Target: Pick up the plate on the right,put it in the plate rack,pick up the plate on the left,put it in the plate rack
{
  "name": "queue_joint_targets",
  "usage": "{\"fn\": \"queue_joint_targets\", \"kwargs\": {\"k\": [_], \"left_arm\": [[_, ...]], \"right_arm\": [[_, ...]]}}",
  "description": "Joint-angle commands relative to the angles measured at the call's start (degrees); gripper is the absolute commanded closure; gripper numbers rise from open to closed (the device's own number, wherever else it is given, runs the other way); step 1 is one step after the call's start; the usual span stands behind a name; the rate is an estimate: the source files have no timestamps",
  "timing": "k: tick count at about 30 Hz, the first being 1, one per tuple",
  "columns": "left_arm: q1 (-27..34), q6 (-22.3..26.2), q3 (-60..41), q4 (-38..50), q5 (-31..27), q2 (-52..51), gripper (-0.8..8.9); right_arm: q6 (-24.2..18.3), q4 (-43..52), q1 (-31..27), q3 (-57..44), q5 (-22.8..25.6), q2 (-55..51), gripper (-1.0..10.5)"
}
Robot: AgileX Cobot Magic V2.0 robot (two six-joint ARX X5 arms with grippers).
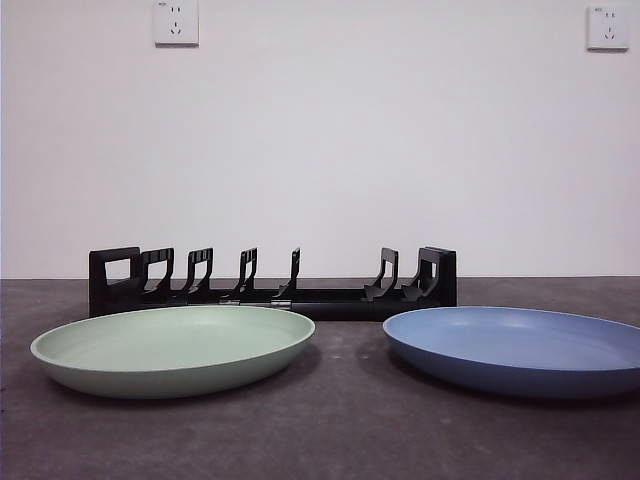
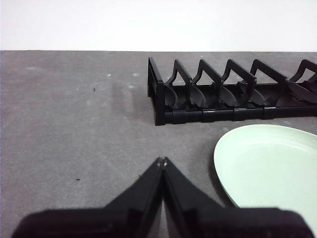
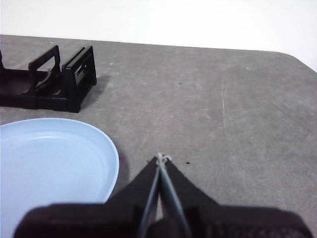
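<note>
Even, soft light falls from above; the green plate (image 1: 175, 350) and blue plate (image 1: 520, 350) cast faint shadows on the table (image 1: 340, 430). The wall is washed bright, nearly overexposed. Wrist views look slightly soft.

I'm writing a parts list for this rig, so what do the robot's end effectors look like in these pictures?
Both look alike. The left end effector and the right end effector each have two matte black, wedge-shaped jaws tapering to a thin tip, rising from a broad black base. No cables, markings or labels show.
</note>
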Motion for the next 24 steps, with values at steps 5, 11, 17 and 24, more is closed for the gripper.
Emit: {"fn": "queue_joint_targets", "kwargs": {"k": [5,11,17,24], "left_arm": [[0.1,-0.6,-0.6,0.4,0.0,0.0,8.16],[0.1,-4.0,0.0,0.4,1.4,0.0,8.2],[0.1,-4.7,4.5,-1.2,4.4,0.9,8.2],[0.1,-6.1,13.6,-4.0,6.2,7.0,8.2]], "right_arm": [[3.7,0.4,0.0,-0.5,-1.4,-0.2,9.5],[14.7,3.0,0.0,0.5,-1.9,-0.2,9.6],[18.9,3.4,0.0,6.1,-1.9,0.8,9.6],[18.9,0.0,0.0,17.5,-4.2,9.0,9.6]]}}
